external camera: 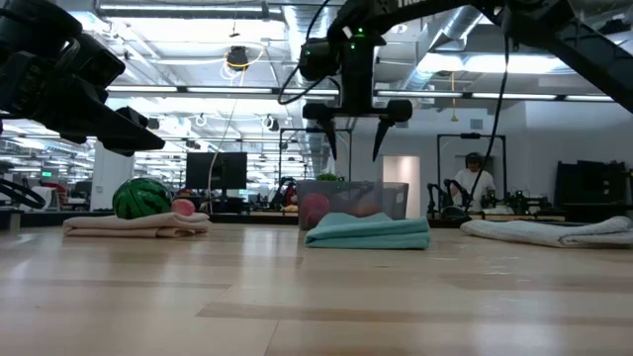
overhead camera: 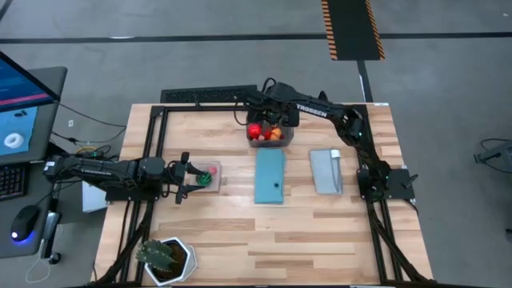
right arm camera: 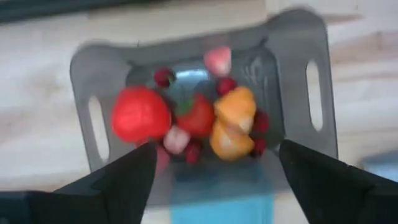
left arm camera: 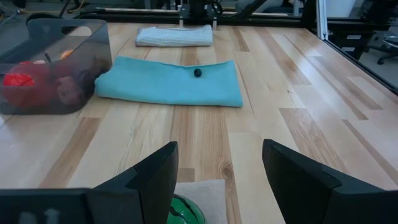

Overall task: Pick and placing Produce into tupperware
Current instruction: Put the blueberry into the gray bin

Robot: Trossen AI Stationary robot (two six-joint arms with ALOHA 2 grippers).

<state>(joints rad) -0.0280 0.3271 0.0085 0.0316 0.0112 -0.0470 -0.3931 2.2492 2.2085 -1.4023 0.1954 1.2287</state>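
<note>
High view: tupperware [overhead camera: 270, 136] upright, mouth up, long axis left-right.

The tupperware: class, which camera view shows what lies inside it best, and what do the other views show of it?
The right wrist view: it looks straight down into the tupperware at the red, orange and pink produce. The high view shows it small, under the right gripper. The low and left wrist views show it from the side, with some produce visible through its wall.

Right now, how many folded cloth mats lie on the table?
3: a tan mat under the left gripper, a blue mat mid-table below the tupperware, and a grey mat to its right.
</note>
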